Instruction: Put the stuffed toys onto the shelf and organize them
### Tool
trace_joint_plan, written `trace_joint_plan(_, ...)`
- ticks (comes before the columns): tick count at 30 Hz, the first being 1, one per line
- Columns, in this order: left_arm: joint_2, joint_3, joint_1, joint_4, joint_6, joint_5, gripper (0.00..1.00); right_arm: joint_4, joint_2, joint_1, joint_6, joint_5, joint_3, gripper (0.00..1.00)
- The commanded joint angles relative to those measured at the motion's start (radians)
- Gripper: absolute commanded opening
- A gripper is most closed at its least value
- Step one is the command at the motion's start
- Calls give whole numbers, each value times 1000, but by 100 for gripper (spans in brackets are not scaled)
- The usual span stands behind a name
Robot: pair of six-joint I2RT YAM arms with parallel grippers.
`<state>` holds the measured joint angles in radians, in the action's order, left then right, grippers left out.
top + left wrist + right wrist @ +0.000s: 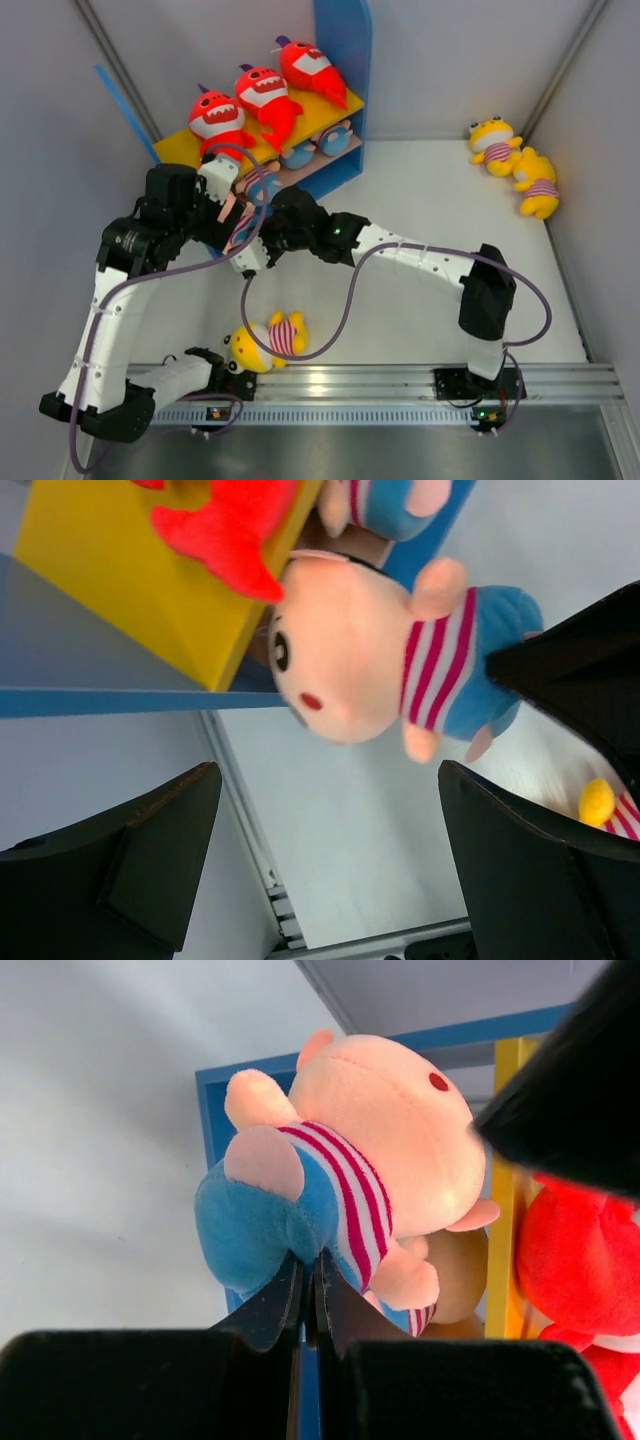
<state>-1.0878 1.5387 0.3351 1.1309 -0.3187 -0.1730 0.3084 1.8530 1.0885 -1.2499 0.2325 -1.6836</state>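
Right fingers (pixel 305 1278) are pinching shut on the blue fabric seat of a pink doll (pixel 350 1140), holding it off the counter (pixel 430 200) at the shelf (pixel 345 60) front edge. Left fingers (pixel 330 780) are standing wide open, facing the doll's round face, touching nothing. The shelf's flat yellow board (pixel 178 150) is carrying three plush red sharks (pixel 262 95), filling most of its length. More pink dolls (pixel 335 138) are lying on the lower board. Two soft yellow dolls (pixel 515 165) are lying well right of the shelf by the wall, with smooth white counter showing between. A third yellow doll (pixel 265 340) is lying well in front of the shelf.
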Motion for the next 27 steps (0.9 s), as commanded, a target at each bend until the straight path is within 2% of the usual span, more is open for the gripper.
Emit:
trace_joint_plan(1,31,54,2,7,-34,-100,96,-23,-1,7,-8,-61,-11,0)
trace_joint_plan(7,20,92,1,6,-57,-190,96,6,46,10,-3,-84,-77,0)
trace_joint_plan(15,5,136,-2,7,-54,-195,96,35,187,14,52,-162,-264,0)
trace_joint_plan(21,11,123,-2,6,-56,-192,96,-81,212,24,83,-226,-262,0)
trace_joint_plan(27,9,123,-4,7,-53,-178,96,-227,222,39,63,-226,-234,0)
